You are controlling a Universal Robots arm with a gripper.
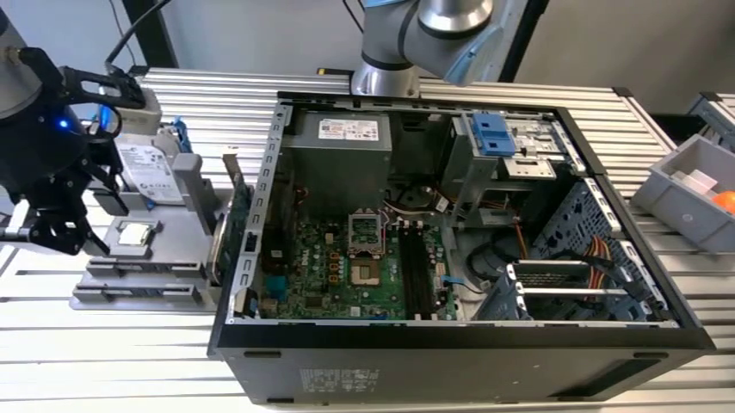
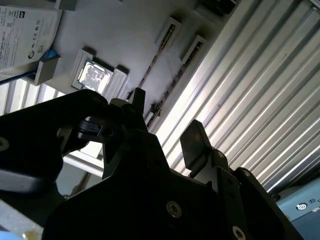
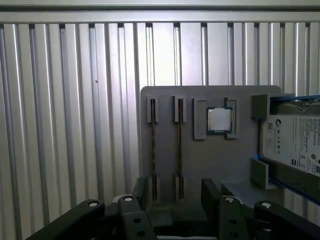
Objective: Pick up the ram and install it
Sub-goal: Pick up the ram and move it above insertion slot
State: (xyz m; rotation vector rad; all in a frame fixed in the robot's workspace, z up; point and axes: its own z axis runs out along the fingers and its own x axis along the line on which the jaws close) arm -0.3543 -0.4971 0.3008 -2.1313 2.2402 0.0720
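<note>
gripper (image 3: 176, 194): jaws open, empty, poised above holder (image 3: 200, 165) | ram (image 3: 179, 150): one of two sticks, standing on edge in slots by holder's edge opposite hard drive (image 3: 295, 145), top edge exposed for pinching | install: not begun

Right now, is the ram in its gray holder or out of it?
In the gray holder. The first wrist view shows two ram sticks standing on edge in its slots; the gripper is open and empty.
</note>
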